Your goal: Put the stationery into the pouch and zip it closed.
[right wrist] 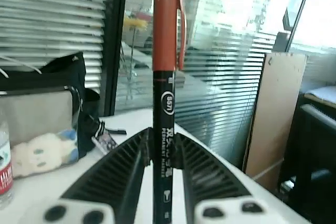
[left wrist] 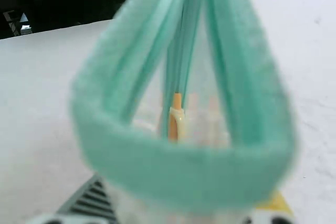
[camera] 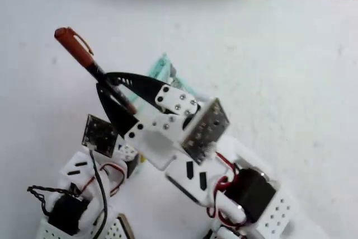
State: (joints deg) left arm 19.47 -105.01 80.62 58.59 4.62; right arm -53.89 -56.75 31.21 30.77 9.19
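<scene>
Right pincer (camera: 113,90) pinches the red-capped marker (camera: 78,50) by its black barrel, above the counter (camera: 268,48), cap pointing away from the arm. The mint-green pouch (left wrist: 184,177) sits partly hidden under the arms, mouth gaping, with an orange item (left wrist: 177,113) inside.

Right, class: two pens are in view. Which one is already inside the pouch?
The orange pen, seen through the open mouth of the pouch. The red-capped marker is outside it, clamped in the jaws of the right gripper.
</scene>
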